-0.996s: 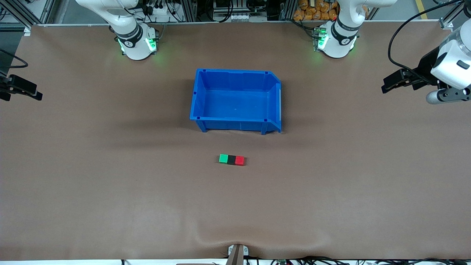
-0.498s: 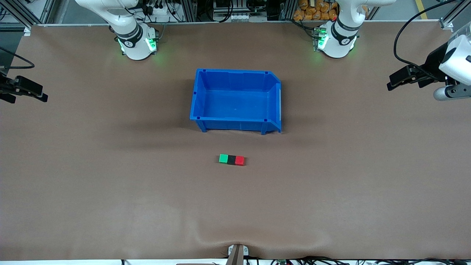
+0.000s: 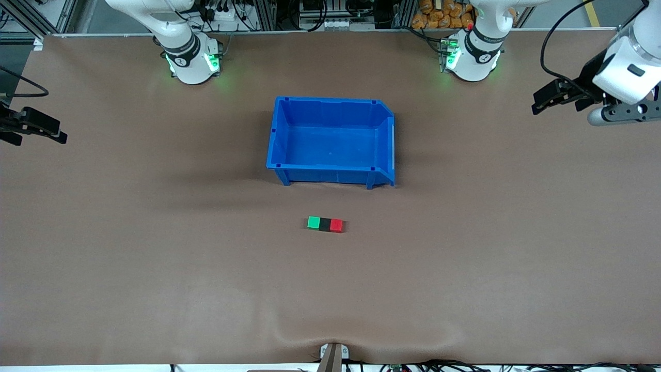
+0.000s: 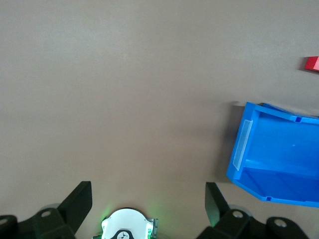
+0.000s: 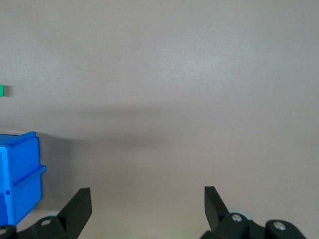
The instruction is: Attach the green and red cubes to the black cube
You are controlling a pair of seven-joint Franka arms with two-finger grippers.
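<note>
The green cube (image 3: 313, 222), the black cube (image 3: 325, 223) and the red cube (image 3: 336, 225) lie touching in one row on the brown table, black in the middle, nearer the front camera than the blue bin. The red cube (image 4: 312, 63) shows at the edge of the left wrist view, the green cube (image 5: 1, 90) at the edge of the right wrist view. My left gripper (image 3: 538, 102) hangs open and empty over the left arm's end of the table. My right gripper (image 3: 45, 132) hangs open and empty over the right arm's end. Both are far from the cubes.
The empty blue bin (image 3: 330, 174) stands mid-table between the arm bases and the cubes; it also shows as the bin (image 4: 279, 164) and the bin (image 5: 17, 174) in the wrist views. The left arm's base (image 4: 127, 226) shows between the left fingers. The table cover's near edge is smooth.
My left gripper has drifted over the table's end toward the robots' edge. My right gripper shifted slightly inward, then held still. The cubes and bin have not moved.
</note>
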